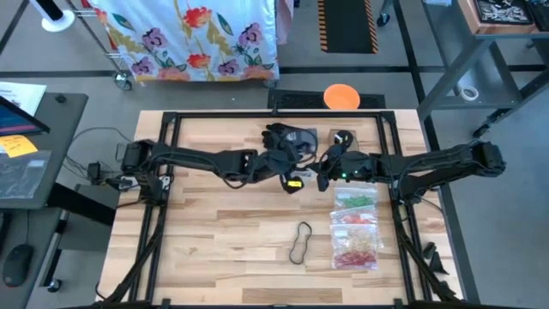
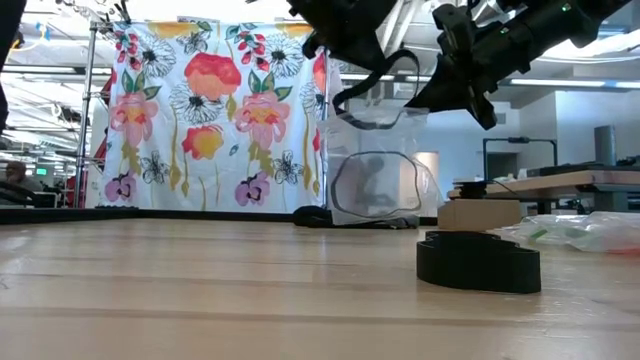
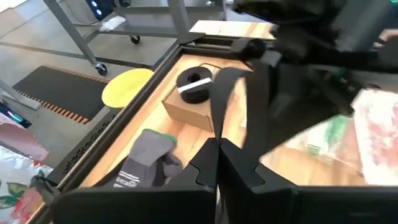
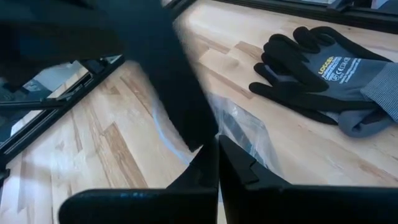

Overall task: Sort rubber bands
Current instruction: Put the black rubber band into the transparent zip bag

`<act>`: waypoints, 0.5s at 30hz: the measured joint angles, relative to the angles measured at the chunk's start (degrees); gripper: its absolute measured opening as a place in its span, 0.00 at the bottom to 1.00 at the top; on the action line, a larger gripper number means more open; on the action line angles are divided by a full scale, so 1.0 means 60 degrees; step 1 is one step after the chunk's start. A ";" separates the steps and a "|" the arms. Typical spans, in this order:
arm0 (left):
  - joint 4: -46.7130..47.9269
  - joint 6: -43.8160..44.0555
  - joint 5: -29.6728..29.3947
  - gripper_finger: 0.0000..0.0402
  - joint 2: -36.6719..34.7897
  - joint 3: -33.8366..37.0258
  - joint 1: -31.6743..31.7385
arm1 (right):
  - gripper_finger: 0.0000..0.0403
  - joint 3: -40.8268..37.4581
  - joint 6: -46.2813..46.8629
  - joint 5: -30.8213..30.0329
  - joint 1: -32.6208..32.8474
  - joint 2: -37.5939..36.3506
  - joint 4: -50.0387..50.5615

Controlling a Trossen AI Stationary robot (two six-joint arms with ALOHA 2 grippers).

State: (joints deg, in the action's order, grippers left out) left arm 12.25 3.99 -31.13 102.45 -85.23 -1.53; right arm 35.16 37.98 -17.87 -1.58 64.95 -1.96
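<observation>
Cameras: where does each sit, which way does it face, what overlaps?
High: overhead, straight down on the table; both arms, left claw and right claw meeting.
Low: table height, level toward the room; arms enter from above.
Left wrist: past its shut claw gripping a black band.
Right wrist: past its shut claw on that band.
Shared: glove shows in high and both wrist views.

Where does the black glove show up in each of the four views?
High view: black glove at the table's far edge, between the two arms.
Low view: not identifiable.
Left wrist view: glove, beside the cardboard box.
Right wrist view: glove, on the bare wood.
Shared landmark: the black table frame.
</observation>
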 joint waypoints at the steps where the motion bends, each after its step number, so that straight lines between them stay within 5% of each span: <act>1: 0.0048 0.0034 0.0001 0.00 0.0017 -0.0001 -0.0043 | 0.00 0.0000 0.0000 0.0000 0.0000 0.0000 -0.0006; 15: 0.0331 0.0485 0.0359 0.00 0.0591 -0.0007 0.0065 | 0.00 0.0000 0.0022 0.0000 0.0000 0.0000 -0.0208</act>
State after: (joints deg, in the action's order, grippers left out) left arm 14.24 6.90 -28.98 106.00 -85.27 -1.14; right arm 35.16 38.11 -17.87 -1.58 64.95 -3.21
